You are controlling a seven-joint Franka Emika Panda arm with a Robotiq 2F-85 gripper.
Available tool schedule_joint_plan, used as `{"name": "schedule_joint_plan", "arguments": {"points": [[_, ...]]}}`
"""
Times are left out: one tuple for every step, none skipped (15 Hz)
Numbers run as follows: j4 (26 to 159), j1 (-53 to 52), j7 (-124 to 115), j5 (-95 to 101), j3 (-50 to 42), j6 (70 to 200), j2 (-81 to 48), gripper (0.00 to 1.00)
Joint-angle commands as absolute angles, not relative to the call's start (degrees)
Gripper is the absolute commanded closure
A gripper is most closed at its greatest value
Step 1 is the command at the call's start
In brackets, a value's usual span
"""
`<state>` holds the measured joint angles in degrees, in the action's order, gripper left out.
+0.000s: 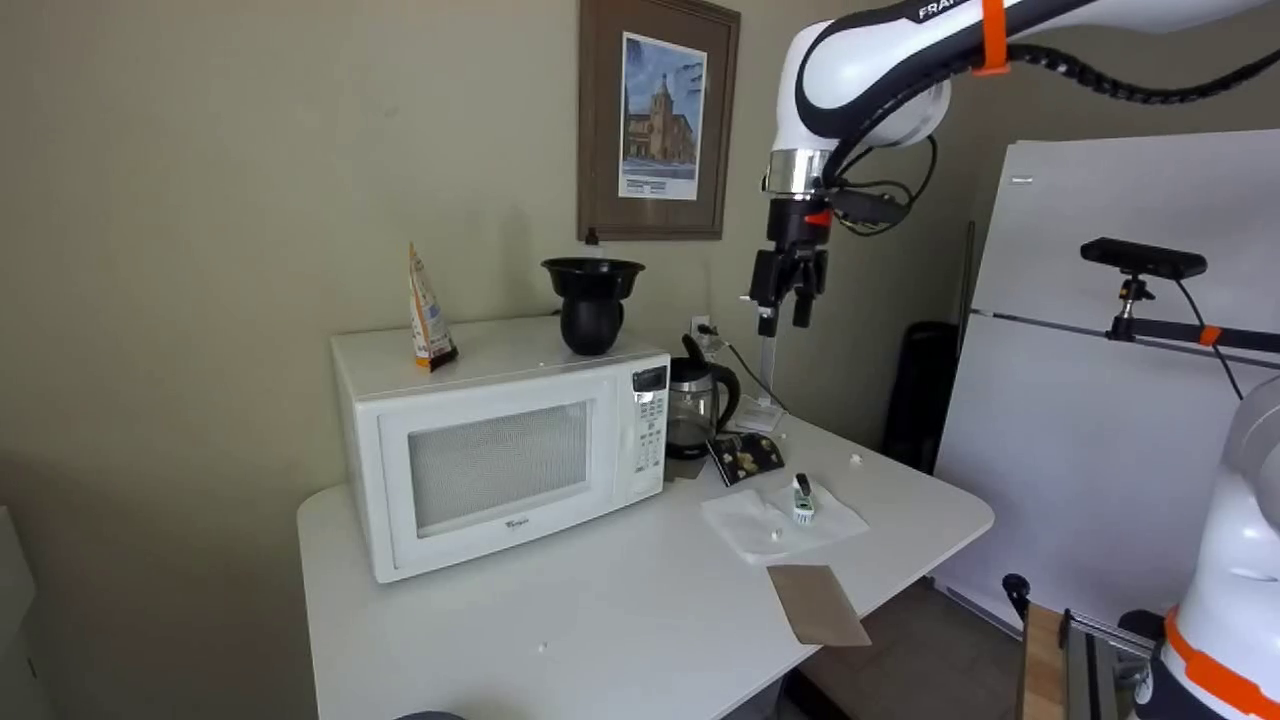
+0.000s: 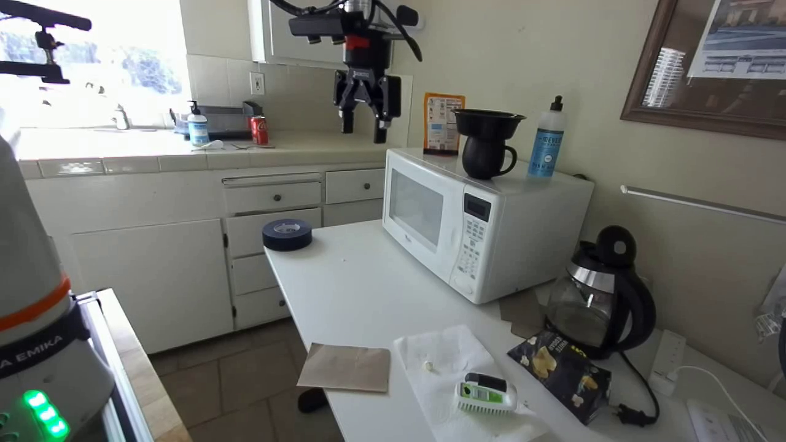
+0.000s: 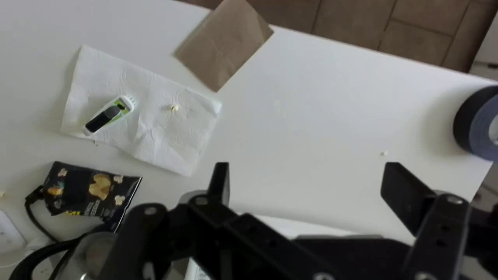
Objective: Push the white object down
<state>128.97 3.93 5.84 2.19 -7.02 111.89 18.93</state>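
A small white brush-like object (image 1: 803, 508) with a green label and a black top lies on a white paper towel (image 1: 745, 525). It also shows in an exterior view (image 2: 488, 398) and at the left of the wrist view (image 3: 113, 112). A white microwave (image 1: 610, 440) stands at the wall side of the table and also shows in an exterior view (image 2: 528, 233). I cannot tell which white thing the task means. My gripper (image 1: 787, 310) points down, high above the table, open and empty. Its spread fingers show in an exterior view (image 2: 364, 130) and the wrist view (image 3: 307, 173).
A black bowl (image 2: 488, 124) on a black mug, a pouch (image 2: 443, 123) and a bottle (image 2: 546, 144) stand on the microwave. A glass kettle (image 2: 592, 294), a black snack bag (image 2: 565, 374), brown paper (image 2: 347, 367) and blue tape (image 2: 287, 234) are on the table (image 2: 350, 294).
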Motion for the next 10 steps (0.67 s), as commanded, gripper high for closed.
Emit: {"name": "schedule_joint_plan", "arguments": {"points": [[122.4,6.2,5.9,-1.7,-10.4,123.0,10.3,0.0],[119.8,7.0,5.2,-3.0,-11.4,124.5,8.3,0.0],[117.4,7.8,4.7,-3.6,-12.2,126.8,6.3,0.0],[114.5,8.6,4.3,-4.8,-13.1,128.2,3.9,0.0],[112.0,9.5,3.4,-5.5,-13.6,129.9,1.8,0.15],[109.4,10.3,2.1,-6.2,-14.1,131.2,-0.5,0.27],[106.2,11.2,0.6,-6.6,-14.6,131.9,-3.1,0.34],[103.5,12.1,-1.2,-6.7,-15.0,132.9,-5.3,0.44],[101.3,12.8,-2.8,-6.5,-15.2,134.0,-7.3,0.51],[99.3,13.4,-4.8,-6.1,-15.4,134.9,-9.1,0.58]]}}
